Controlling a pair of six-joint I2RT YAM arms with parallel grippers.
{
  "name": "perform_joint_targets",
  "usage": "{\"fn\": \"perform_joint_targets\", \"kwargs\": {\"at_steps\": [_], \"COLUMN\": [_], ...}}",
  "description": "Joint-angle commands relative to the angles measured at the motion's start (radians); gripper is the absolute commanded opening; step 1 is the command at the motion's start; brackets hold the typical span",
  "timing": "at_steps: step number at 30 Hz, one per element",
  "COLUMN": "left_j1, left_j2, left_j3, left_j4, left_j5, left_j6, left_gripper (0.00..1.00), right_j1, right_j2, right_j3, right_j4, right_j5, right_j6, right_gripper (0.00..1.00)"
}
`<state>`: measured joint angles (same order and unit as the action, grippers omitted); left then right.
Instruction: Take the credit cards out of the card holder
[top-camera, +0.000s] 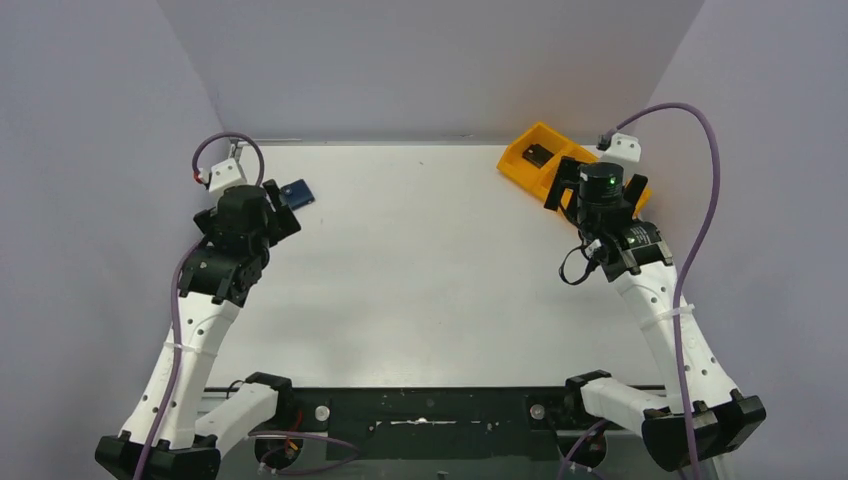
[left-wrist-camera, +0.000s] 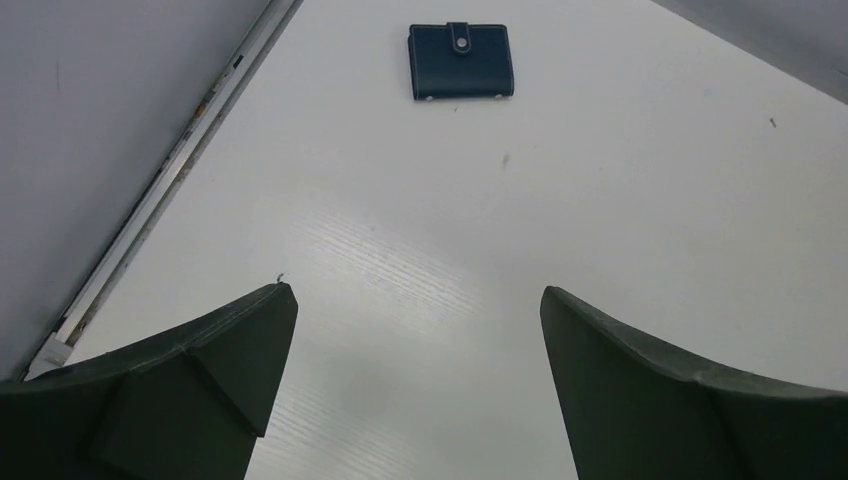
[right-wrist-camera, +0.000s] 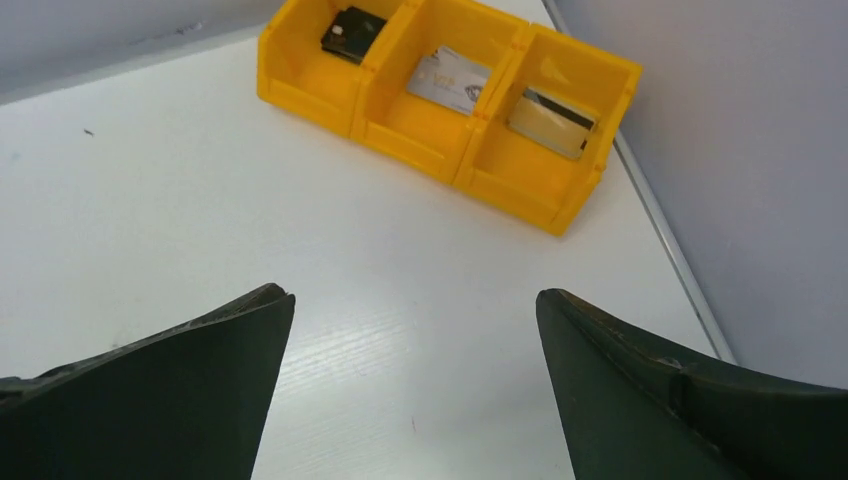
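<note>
orange tray (right-wrist-camera: 410, 145), silver card (right-wrist-camera: 447, 80) mid bin, gold card (right-wrist-camera: 550, 122) rt bin

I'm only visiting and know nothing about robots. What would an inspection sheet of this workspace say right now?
Surface: white table, a few small dark specks.
Job's things: card holder closed, lying flat at the far left; silver-grey card in the middle compartment of the orange tray; gold-tan card in its right compartment, as the right wrist camera sees it.
Clutter: small dark object in the tray's left compartment; cannot tell what it is.
Grippers: left gripper open, empty, short of the holder; right gripper open, empty, short of the tray.
Cables: purple cables loop beside each arm.
Surroundings: plain grey walls on three sides.
</note>
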<state>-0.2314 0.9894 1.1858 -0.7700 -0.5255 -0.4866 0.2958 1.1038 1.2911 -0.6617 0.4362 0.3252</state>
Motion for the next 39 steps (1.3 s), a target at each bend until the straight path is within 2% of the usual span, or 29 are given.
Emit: {"fn": "perform_joint_targets", "kwargs": {"at_steps": [1,6,9,16,21,29,39], "left_j1": [0.023,0.049,0.065,0.104,0.13,0.141,0.154], "left_j2": [-0.05,-0.092,-0.111,-0.164,-0.187,-0.225,-0.28], "left_j3": [-0.081,-0.197,-0.255,-0.405,-0.471,-0.5,-0.517], "left_j4": [0.114,0.182,0.206,0.285,0.297,0.291,0.33], "left_j5": [-0.018,0.087,0.133,0.241,0.263,0.188,0.192], "left_j6": [0.009,0.038,-0.005,0.008,-0.024,-0.055,-0.067], "left_gripper": [0.96,0.96,0.97,0.97,0.97,0.97,0.97], "right_j1": [-0.088,-0.198,-0.252,-0.322,-0.27,-0.232,-0.219], "right_j2": [-0.034,-0.042,-0.031,0.038,0.126,0.388,0.789], "right_j3": [-0.094,-0.237,-0.305,-0.38,-0.358,-0.14,0.359], "right_j4": [0.083,0.133,0.154,0.176,0.17,0.174,0.171], "right_j5": [-0.137,-0.246,-0.316,-0.455,-0.356,-0.176,-0.044], "right_j6": [0.039,0.108,0.142,0.203,0.213,0.238,0.213], "right_gripper": [0.98,0.98,0.98,0.98,0.98,0.98,0.98]}}
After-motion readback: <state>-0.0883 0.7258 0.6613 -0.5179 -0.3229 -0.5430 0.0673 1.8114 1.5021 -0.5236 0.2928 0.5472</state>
